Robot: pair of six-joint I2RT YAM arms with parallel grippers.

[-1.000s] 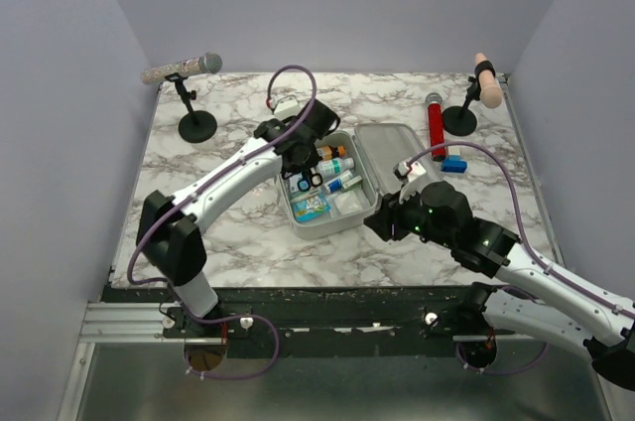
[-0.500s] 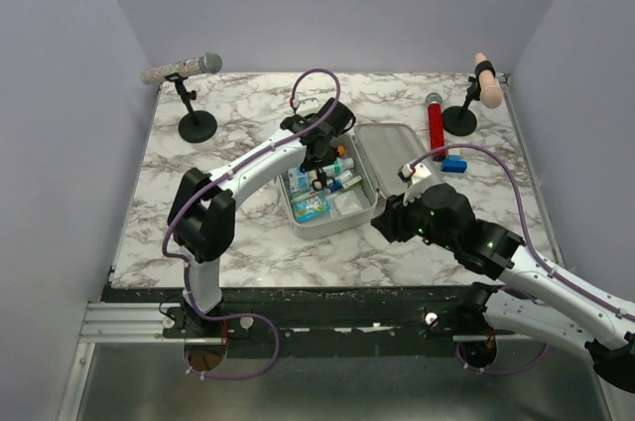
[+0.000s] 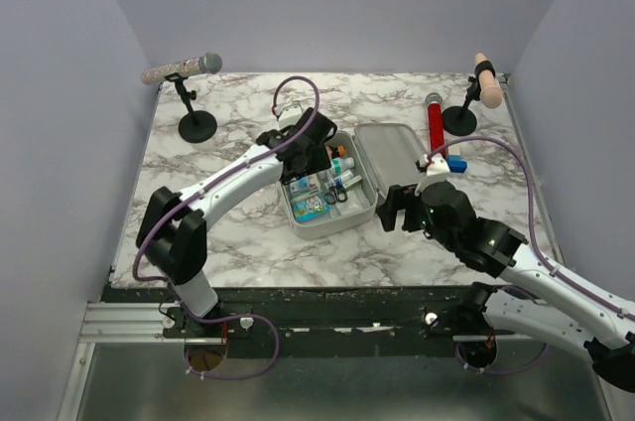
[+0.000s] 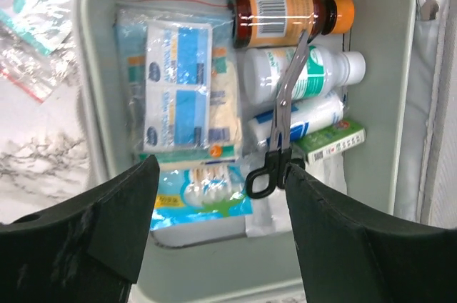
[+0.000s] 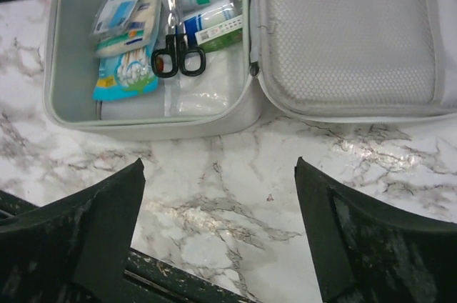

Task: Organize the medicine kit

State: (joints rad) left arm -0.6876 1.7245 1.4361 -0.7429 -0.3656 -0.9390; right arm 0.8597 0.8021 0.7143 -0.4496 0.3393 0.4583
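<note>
Open light grey zippered medicine kit (image 3: pixel 332 226) on marble counter (image 3: pixel 218 232), black-handled scissors (image 4: pixel 284 103) lying over amber orange-capped bottle (image 4: pixel 278 16) at 12 o'clock, mesh lid (image 5: pixel 350 31) lining shown by right wrist, left gripper (image 4: pixel 218 181) and right gripper (image 5: pixel 218 174) jaws wide, empty.

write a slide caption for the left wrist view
Open left gripper over the open medicine kit, scissors lying across the amber bottle and white bottle inside.
</note>
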